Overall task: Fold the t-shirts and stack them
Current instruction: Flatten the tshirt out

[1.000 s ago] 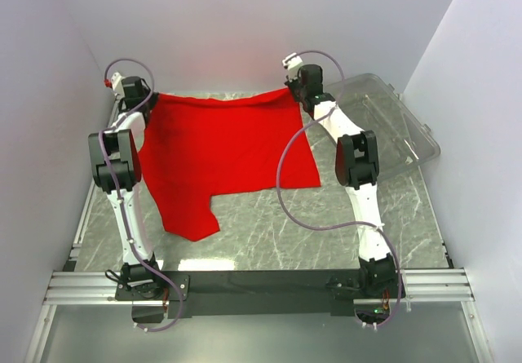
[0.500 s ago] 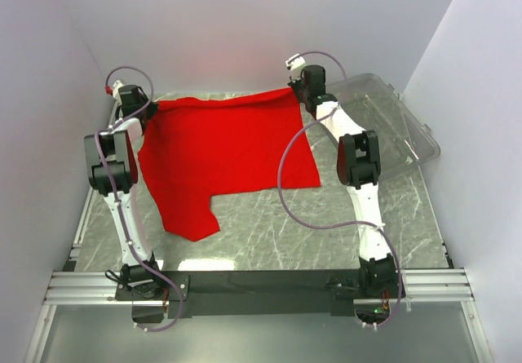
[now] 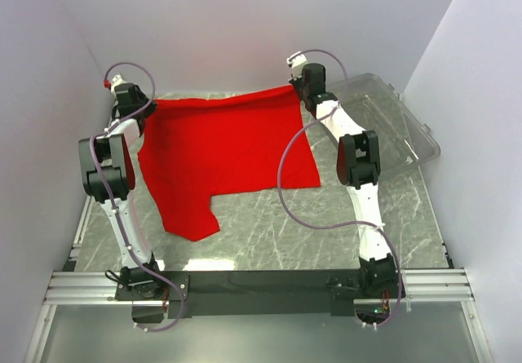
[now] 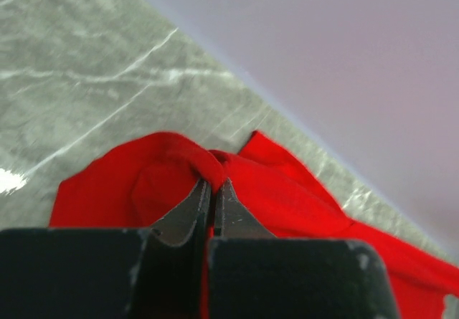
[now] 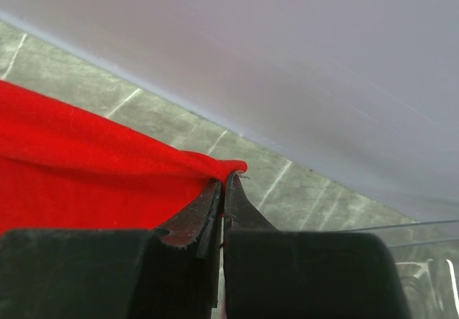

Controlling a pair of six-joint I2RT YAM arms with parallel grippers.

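The red t-shirt (image 3: pixel 224 155) spreads across the tabletop (image 3: pixel 294 232) — left end effector (image 4: pixel 214 186) clamped on its far left corner, right end effector (image 5: pixel 224 181) clamped on its far right corner

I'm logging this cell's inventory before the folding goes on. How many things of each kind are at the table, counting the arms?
red t-shirt: 1
clear plastic bin: 1
robot arms: 2, the left arm and the right arm
Total: 4
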